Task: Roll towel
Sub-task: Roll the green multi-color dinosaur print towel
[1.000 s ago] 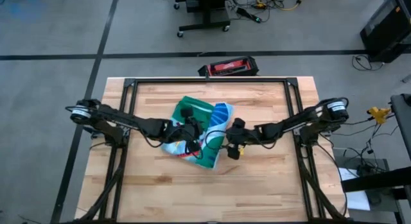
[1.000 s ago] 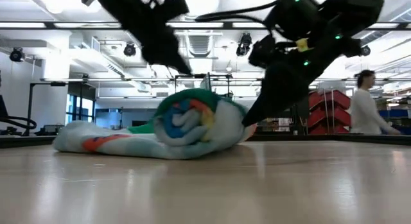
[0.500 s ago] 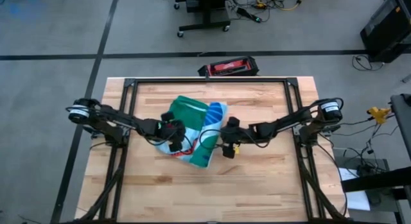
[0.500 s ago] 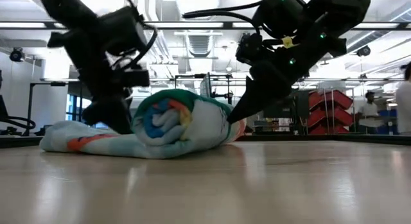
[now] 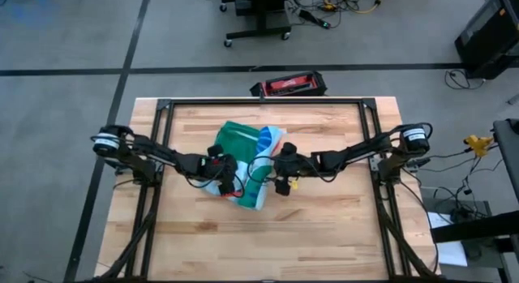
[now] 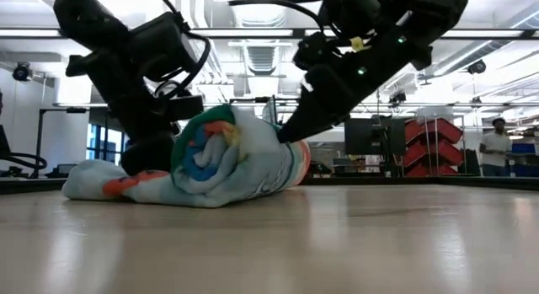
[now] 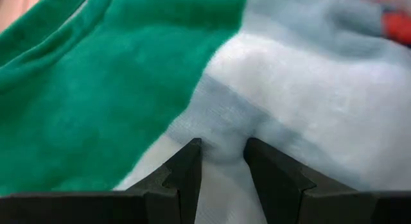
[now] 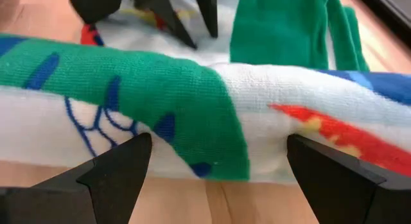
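Note:
The towel (image 5: 243, 157) lies in the middle of the table, partly rolled. The thick roll (image 6: 227, 155) shows its spiral end toward the near edge. A flat tail (image 6: 97, 183) spreads toward the table's left, and green cloth (image 5: 239, 139) lies at the far side. My left gripper (image 5: 225, 176) is down at the roll's left side, part open over the cloth (image 7: 223, 147). My right gripper (image 5: 274, 176) is wide open at the roll's right side, with the roll (image 8: 218, 108) right before its fingers. My left gripper has its two fingers part open at the light blue-white cloth (image 7: 221, 129), beside the green border (image 7: 115, 102). It comes from above, slanting down. The towel rests on the table. My right gripper touches the roll's upper right side (image 6: 290, 147) with an open fingertip (image 6: 285, 134), slanting down from the table's right. Its fingers stand spread across the roll's length. The roll lies on the table.
Bare wooden table top (image 5: 324, 226) lies all around the towel. A black frame rail (image 5: 268, 102) runs along the far edge. A red and black case (image 5: 288, 84) lies on the floor beyond it. A person (image 6: 498, 147) stands far off in the room.
My right gripper has gone toward the table's left and pushed the roll that way. My left gripper has left the top of the roll, going left and down to the towel at the roll's left side.

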Robot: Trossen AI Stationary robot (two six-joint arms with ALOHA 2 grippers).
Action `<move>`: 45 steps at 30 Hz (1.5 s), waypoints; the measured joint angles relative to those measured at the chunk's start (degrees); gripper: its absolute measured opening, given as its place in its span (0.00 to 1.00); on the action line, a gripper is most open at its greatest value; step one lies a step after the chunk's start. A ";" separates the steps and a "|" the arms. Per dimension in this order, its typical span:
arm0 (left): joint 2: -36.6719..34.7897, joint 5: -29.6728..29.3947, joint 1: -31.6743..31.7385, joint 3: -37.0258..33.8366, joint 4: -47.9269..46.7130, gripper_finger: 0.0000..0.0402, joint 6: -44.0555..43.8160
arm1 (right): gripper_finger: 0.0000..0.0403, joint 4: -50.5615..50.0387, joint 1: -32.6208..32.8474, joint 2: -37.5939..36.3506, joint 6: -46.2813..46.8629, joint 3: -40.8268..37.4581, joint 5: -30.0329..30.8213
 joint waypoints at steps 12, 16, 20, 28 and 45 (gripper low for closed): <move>4.39 1.02 -4.37 6.06 -1.28 0.29 0.52 | 0.86 0.96 -1.38 2.17 -3.09 4.22 -4.06; 4.35 1.24 -4.47 6.45 -1.47 0.29 1.52 | 0.86 3.55 -1.48 6.24 -4.24 6.42 -8.30; 4.81 1.16 -4.51 6.79 -1.22 0.29 2.63 | 0.86 3.77 -1.46 10.12 -6.67 9.95 -8.82; 5.96 1.30 -4.99 5.72 6.05 0.29 2.63 | 0.86 1.91 -1.56 11.37 -10.24 12.90 -9.80; 5.59 2.60 -7.30 5.17 12.61 0.29 1.25 | 0.86 3.18 -2.14 12.36 -10.67 11.83 -15.72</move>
